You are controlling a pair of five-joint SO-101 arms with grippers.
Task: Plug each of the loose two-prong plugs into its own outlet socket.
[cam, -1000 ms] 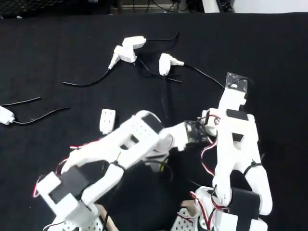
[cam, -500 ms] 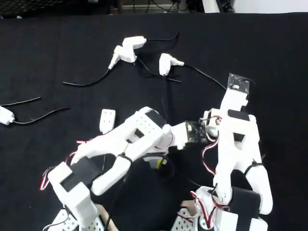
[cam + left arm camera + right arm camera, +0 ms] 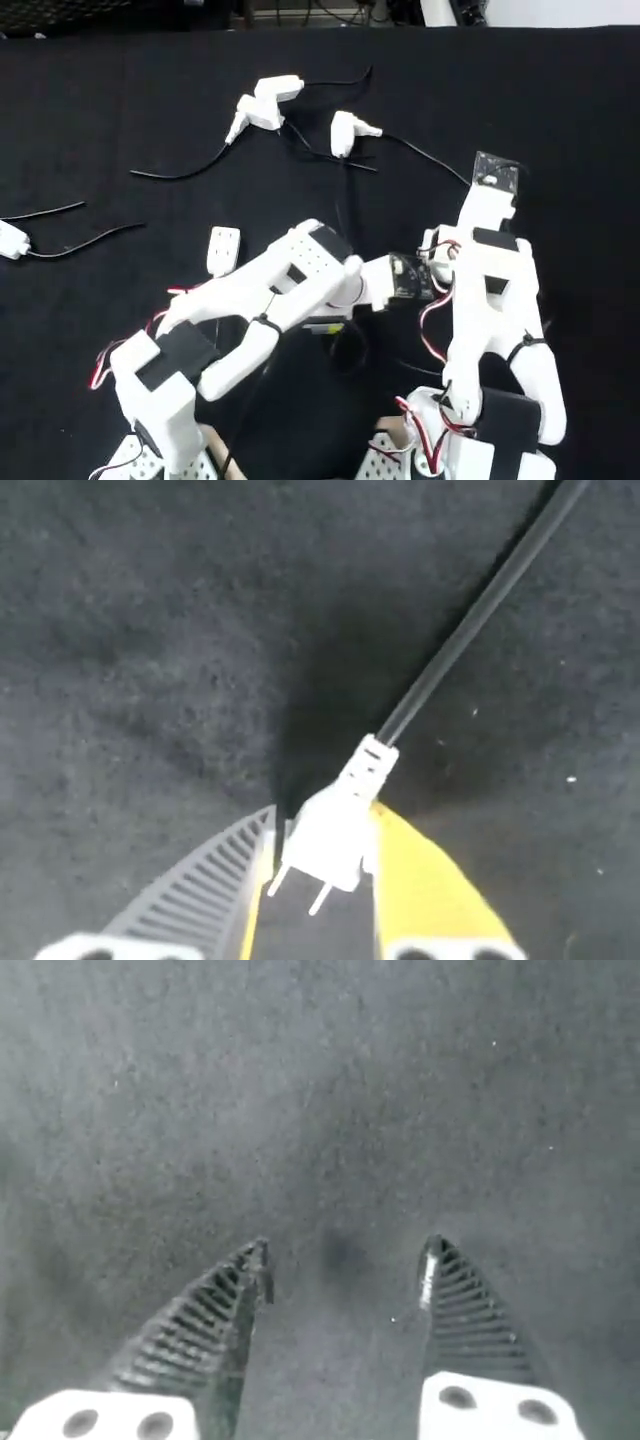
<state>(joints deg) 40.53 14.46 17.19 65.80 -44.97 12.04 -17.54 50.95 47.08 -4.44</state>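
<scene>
The step in hand was grasping a plug on the table top. The left gripper (image 3: 323,815) was pinching a white two-prong plug (image 3: 335,830) by its body, prongs bare and pointing back toward the wrist, its black cord (image 3: 480,610) trailing away over the black cloth (image 3: 120,630). A loose white outlet socket (image 3: 222,250) lay flat on the cloth just beside the left arm's forearm, and the held plug appeared to lie near that socket, on the side toward the right arm. The right gripper (image 3: 347,1247) hovered with its fingers spread and nothing between them, well apart from the socket. Beyond the socket, farther from the arms, lay a white connector cluster (image 3: 265,103) and another white corded piece (image 3: 343,132); whether these were already mated could not be told. The next move probably called for turning the prongs toward the socket's slots, while the free right gripper braced the socket against sliding.
</scene>
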